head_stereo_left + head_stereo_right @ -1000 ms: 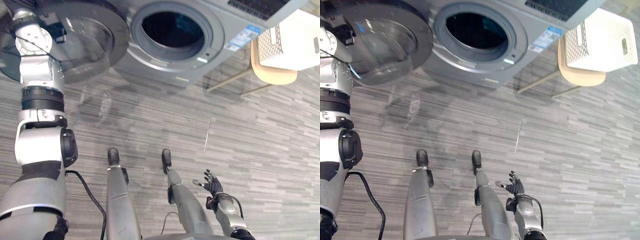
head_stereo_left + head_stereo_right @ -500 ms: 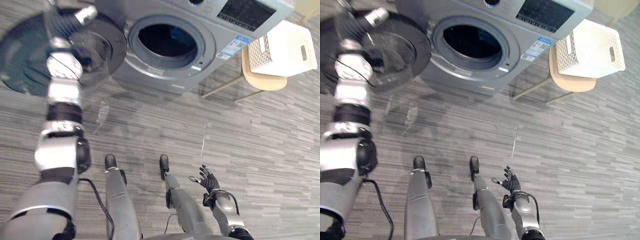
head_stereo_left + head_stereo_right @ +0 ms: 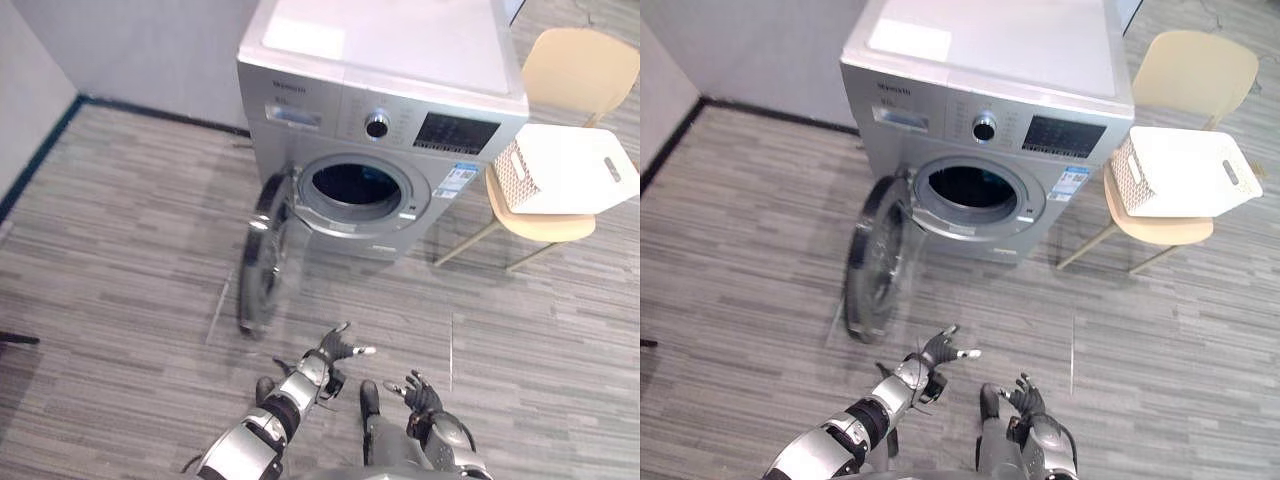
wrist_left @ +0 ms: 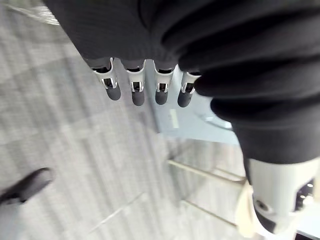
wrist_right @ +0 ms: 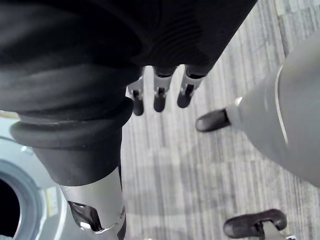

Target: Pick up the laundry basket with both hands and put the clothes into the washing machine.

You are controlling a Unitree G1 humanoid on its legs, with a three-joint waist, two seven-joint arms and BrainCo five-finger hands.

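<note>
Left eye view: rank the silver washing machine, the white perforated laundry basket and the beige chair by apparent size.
Largest: silver washing machine.
Next: beige chair, wider overall though partly covered.
Smallest: white perforated laundry basket on its seat.

Silver washing machine (image 3: 385, 150), white lattice-sided laundry basket (image 3: 565, 168), beige chair (image 3: 578, 65), grey streaked plank floor (image 3: 120, 230)

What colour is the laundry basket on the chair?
The laundry basket is white with perforated sides, best seen in the right eye view.
</note>
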